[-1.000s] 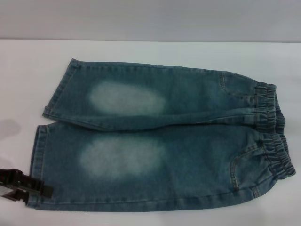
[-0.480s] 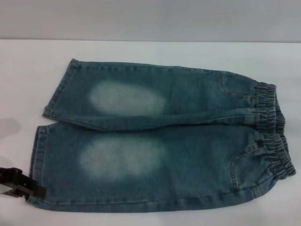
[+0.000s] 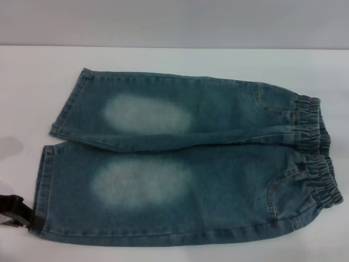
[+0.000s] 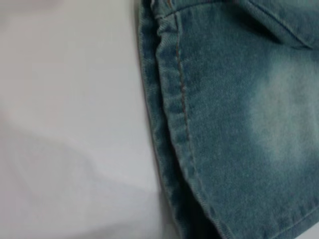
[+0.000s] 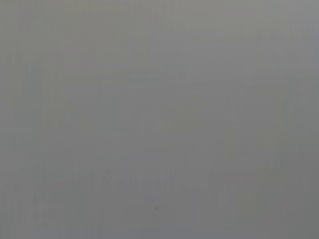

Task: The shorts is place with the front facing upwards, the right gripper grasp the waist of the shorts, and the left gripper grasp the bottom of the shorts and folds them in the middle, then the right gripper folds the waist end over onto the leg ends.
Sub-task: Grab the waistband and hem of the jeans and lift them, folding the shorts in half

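The shorts [image 3: 185,164] lay flat on the white table [image 3: 180,60], front up, with the ruffled elastic waist [image 3: 316,158] toward my right and the two legs running out to my left. The far leg angled slightly away from the near one, so a thin dark seam of shadow parted them along the middle. The bottom of the shorts [image 3: 52,158] showed as two straight hemmed cuffs, the far one set a little farther in than the near one.

My left gripper [image 3: 19,214] sat low at the table's left edge, just beside the near cuff's outer corner, its black tip seeming to meet the denim there. I could not tell how wide its jaw stood, since only a dark stub of it showed. My right gripper was nowhere in the head view, and its wrist view gave only a plain grey field.

Bare table stretched beyond the far leg up to the grey wall [image 3: 174,22], and a strip of it ran left of the cuffs. On the near side the fabric reached almost to the bottom edge of the head view.

The denim was blue-green and washed, with a pale faded oval on each thigh. In my left wrist view the hem [image 4: 172,129] read as a ribbed, doubled edge with a line of tan stitching along it.
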Robot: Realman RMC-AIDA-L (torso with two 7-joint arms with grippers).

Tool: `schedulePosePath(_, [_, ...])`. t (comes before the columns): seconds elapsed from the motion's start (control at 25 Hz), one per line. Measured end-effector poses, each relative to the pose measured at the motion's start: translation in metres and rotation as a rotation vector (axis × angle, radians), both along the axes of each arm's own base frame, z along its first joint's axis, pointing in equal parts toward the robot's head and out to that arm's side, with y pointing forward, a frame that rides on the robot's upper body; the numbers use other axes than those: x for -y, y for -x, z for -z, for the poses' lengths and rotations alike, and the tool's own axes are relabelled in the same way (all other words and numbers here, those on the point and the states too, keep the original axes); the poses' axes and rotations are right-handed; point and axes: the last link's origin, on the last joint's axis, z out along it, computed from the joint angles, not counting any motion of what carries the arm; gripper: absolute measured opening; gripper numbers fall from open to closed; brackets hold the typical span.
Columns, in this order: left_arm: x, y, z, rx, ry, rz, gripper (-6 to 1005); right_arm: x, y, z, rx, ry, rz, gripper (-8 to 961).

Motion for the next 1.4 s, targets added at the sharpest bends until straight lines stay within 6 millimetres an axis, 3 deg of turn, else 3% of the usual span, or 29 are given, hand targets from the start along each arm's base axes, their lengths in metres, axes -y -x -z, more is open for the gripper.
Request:
schedulePosePath(0.32, [-0.005,-0.003,-0.001,0.006,-0.019,0.007,42,-0.002,0.002,-0.001,-0.047,0.018,-0.031,613])
schedulePosePath(0.52, [-0.01,-0.008,0.001,0.012,-0.018,0.022,42,-0.009,0.006,-0.004,-0.122,0.131,-0.098,613])
schedulePosePath(1.0, [-0.022,-0.017,-0.003,0.038,-0.073,0.051,43,-0.016,0.053,-0.017,-0.18,0.787,-0.314,613])
schedulePosePath(1.4, [-0.029,-0.024,-0.003,0.038,-0.077,0.074,43,0.011,0.086,-0.017,-0.068,1.382,-0.281,613])
